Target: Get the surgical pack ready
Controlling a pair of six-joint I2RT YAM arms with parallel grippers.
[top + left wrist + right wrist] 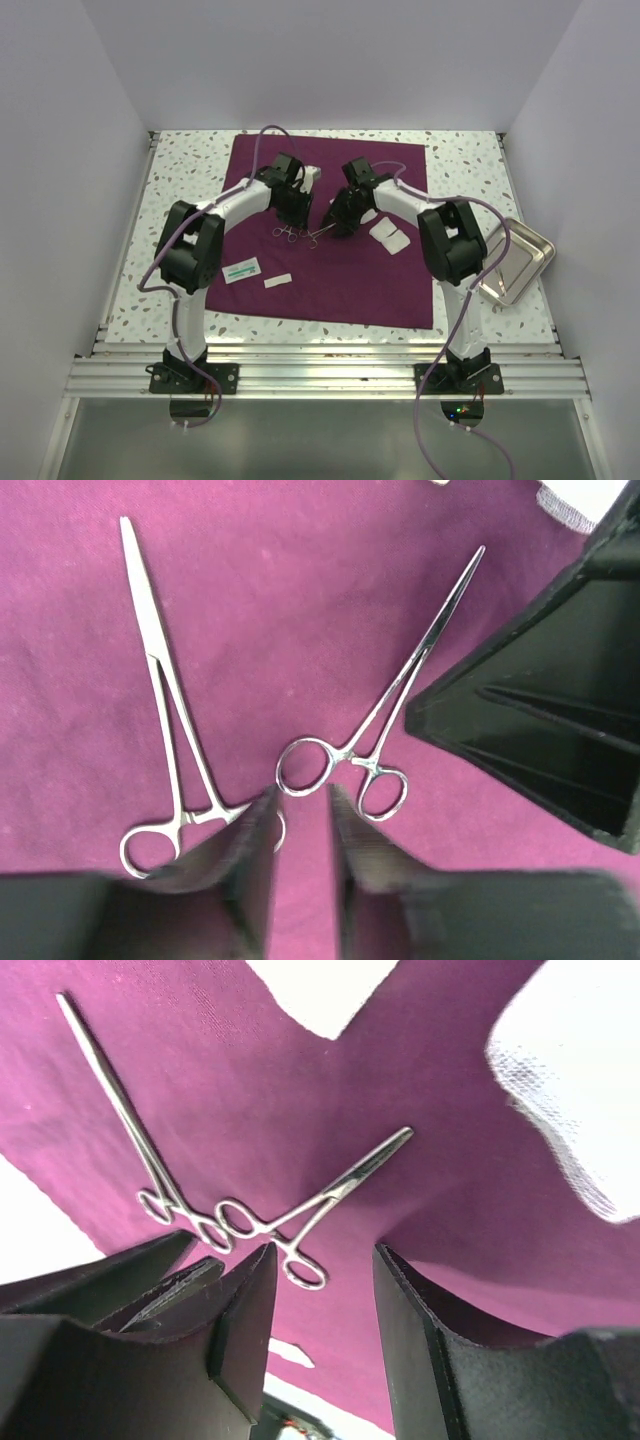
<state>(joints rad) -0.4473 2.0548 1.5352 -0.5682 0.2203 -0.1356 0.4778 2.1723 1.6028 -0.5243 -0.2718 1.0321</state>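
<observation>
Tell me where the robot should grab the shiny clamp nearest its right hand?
I'd pinch the forceps across the thin shanks just above the two rings, coming straight down. It lies flat on the surgical pack, so only its top is free, and the shanks there are narrow enough for the right fingers to straddle.

One drape [330,285], two forceps [150,650] [412,658], two gauze squares [383,229] [396,242], one tray [515,262], two packets [241,270] [277,281]

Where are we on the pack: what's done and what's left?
Done: the cloth lies spread flat, with two clamps, gauze and a packet on it. In hand: nothing gripped; the left hand and right hand hover open over the clamps. Left: the cloth is not yet folded over anything, and the tray sits off to its right.
</observation>
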